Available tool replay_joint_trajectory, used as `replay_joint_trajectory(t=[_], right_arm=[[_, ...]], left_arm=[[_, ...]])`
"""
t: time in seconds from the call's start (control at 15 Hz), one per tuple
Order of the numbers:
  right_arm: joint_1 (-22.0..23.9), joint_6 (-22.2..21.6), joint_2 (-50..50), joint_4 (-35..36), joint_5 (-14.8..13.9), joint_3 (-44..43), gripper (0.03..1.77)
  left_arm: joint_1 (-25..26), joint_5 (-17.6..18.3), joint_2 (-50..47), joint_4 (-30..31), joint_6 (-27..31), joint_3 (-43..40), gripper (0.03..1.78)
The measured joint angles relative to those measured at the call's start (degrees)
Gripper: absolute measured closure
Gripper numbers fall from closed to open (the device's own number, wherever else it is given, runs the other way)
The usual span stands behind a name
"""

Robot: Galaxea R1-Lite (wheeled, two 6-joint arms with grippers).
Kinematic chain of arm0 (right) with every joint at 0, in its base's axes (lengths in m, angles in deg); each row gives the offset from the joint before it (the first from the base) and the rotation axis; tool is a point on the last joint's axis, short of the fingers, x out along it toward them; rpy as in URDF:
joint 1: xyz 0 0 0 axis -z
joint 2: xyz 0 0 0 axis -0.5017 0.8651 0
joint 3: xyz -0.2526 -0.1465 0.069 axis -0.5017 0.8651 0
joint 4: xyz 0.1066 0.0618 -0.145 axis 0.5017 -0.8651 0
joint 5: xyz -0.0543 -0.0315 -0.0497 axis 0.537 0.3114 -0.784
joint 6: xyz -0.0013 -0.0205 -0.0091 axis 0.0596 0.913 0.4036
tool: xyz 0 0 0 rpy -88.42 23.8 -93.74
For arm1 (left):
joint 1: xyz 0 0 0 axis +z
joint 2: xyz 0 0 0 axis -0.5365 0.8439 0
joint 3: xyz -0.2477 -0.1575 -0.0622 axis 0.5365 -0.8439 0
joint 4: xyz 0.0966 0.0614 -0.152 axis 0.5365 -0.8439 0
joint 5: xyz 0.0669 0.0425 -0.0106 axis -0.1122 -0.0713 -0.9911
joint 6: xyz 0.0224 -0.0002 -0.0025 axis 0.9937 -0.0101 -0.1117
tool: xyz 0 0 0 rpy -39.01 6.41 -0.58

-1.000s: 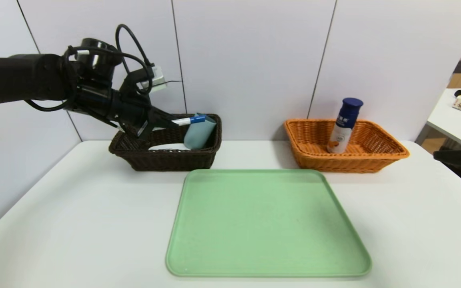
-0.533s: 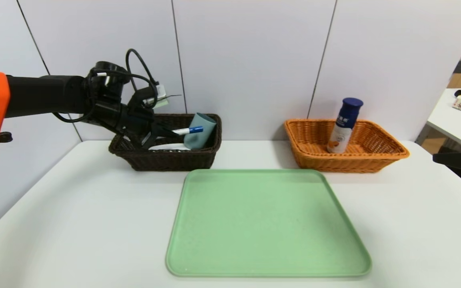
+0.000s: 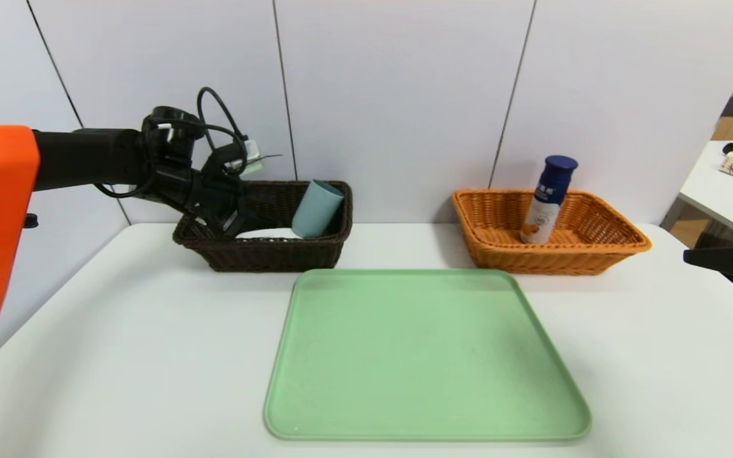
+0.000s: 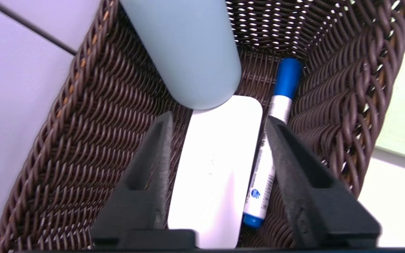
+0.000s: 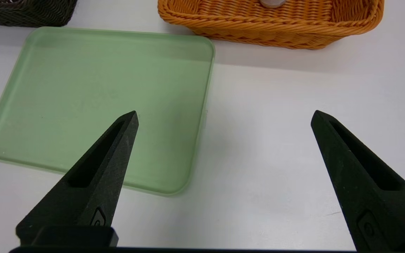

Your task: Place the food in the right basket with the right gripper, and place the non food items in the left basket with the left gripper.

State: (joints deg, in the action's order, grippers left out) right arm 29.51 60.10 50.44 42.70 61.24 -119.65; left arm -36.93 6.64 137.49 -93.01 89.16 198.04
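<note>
- Right gripper (image 5: 225, 117): parked off table's right edge, fingers wide open, nothing held.
- Green tray (image 3: 427, 356): table middle, near edge, bare.
- Left gripper (image 4: 218, 117): inside dark basket (image 3: 271, 254), table's far left corner; fingers apart, no grip. Marker (image 4: 280, 109) lies beside white case (image 4: 220, 158); cup (image 4: 202, 52) leans. Risk: lifting crooked could snag rim or tip cup.
- Orange basket (image 3: 551, 259), far right corner: bottle (image 3: 548, 200) leaning inside; a bump could topple it.

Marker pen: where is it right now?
Left wrist view: the marker lies in the dark brown basket on the robot's left, alongside the white case, beneath the open left pincer.
</note>
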Motion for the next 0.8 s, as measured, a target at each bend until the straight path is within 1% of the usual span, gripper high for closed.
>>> replay_joint_trajectory(t=[0.13,0.2,0.4,0.53,0.6,0.67,0.73,0.8], right_arm=[[0.0,0.0,0.0,0.0,0.1,0.0,0.11],[0.0,-0.1,0.0,0.0,0.1,0.0,0.11],[0.0,-0.1,0.1,0.3,0.1,-0.1,0.11],[0.1,-0.3,0.2,1.8,0.0,0.2,0.11],[0.3,-0.4,0.3,2.7,0.0,0.6,0.11],[0.3,-0.4,0.3,3.0,-0.1,0.9,0.11],[0.4,-0.4,0.2,3.1,-0.1,1.2,0.11],[0.5,-0.4,0.0,3.1,-0.1,1.3,0.11]], left_arm=[[0.0,0.8,-0.9,-0.1,-1.2,0.2,0.62],[0.0,0.9,-1.9,0.0,-3.1,0.3,0.56],[-1.7,0.8,-6.2,-0.6,-12.9,-0.1,0.42],[-3.4,0.3,-10.2,-1.0,-22.3,-2.0,0.35],[-4.0,-0.5,-12.1,-1.1,-27.8,-2.8,0.32],[-4.4,-2.1,-14.1,-1.2,-32.9,-3.9,0.30],[-4.6,-4.9,-16.5,-1.2,-38.4,-5.3,0.27],[-4.7,-8.6,-18.6,-1.3,-42.7,-6.8,0.25]])
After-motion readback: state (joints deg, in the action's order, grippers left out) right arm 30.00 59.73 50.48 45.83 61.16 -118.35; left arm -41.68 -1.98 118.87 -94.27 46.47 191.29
